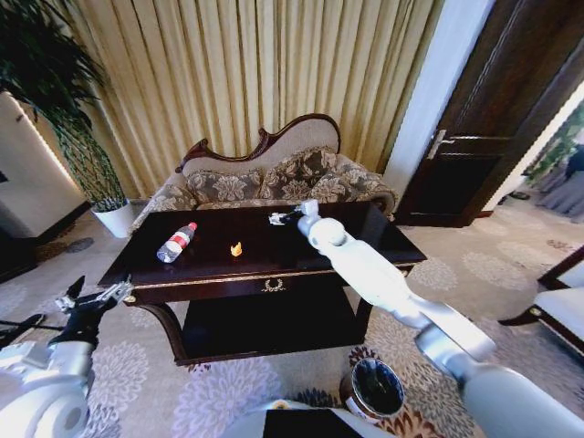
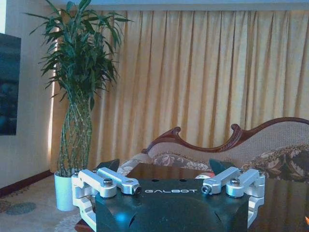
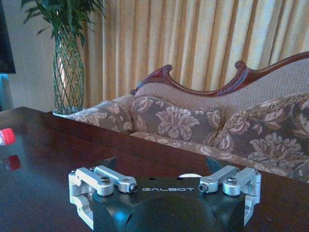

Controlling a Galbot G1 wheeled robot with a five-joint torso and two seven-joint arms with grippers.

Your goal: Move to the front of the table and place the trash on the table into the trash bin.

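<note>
The dark glossy table (image 1: 301, 270) stands in front of me. On its left part lies the clear bottle (image 1: 176, 243) with a red cap (image 3: 6, 137), and a tiny orange scrap (image 1: 236, 248) sits near the middle. My right gripper (image 1: 279, 218) reaches over the table's far side, low above the top. In the right wrist view it (image 3: 161, 165) is open, with a small white wad (image 3: 188, 176) just ahead between the fingers. My left gripper (image 1: 91, 301) hangs open off the table's front left corner. The trash bin (image 1: 374, 388) stands on the carpet by my right side.
A patterned sofa (image 1: 274, 178) runs close behind the table. A tall plant in a white pot (image 1: 114, 217) stands at the back left. A dark wooden door (image 1: 484, 137) is at the back right, and a chair edge (image 1: 561, 306) is at the right.
</note>
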